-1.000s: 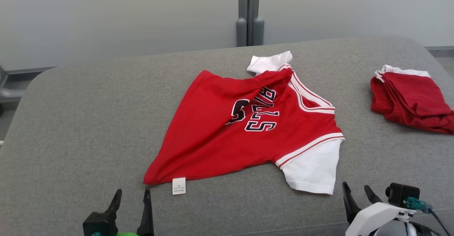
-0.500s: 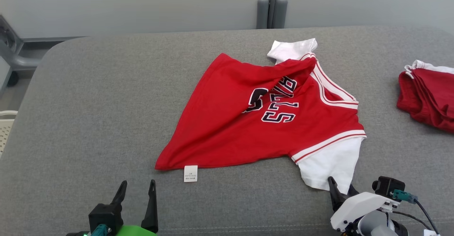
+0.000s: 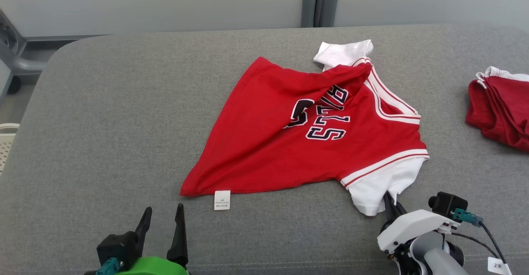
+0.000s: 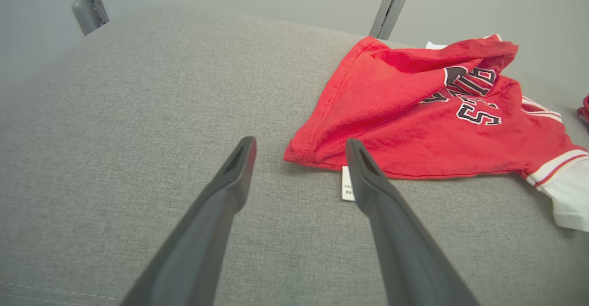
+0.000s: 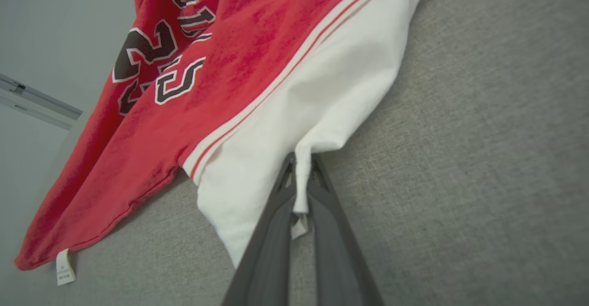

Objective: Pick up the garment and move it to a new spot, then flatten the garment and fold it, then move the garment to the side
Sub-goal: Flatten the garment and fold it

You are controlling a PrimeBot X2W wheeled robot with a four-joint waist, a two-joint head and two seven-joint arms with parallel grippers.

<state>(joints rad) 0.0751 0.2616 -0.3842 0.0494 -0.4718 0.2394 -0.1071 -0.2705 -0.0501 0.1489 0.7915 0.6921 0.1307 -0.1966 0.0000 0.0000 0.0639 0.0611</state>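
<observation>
Currently you are at the very start of the job. The garment [image 3: 297,142], a red jersey with white sleeves, lies crumpled near the middle of the grey cushion [image 3: 103,142]. One upper corner is folded over its chest.

Your right gripper [image 5: 301,168] has its fingers pressed together on a pinch of the hem of the near white sleeve [image 3: 380,184]. The cloth is bunched up between them. Your left gripper [image 3: 162,225] stands wide apart and holds nothing. It sits just short of the red bottom corner.

By my judgement nothing is lifted yet. The move to a new spot, the flattening, the folding and the setting aside all remain.

Writing noted:
- Black block letters outlined in white cross the chest. They are creased and sideways to you, so only an S at one end reads with confidence.
- A white care label [image 3: 222,200] hangs from the hem, and its print is too small to read.

A second red piece [image 3: 500,109] lies folded at the far right, well apart.
</observation>
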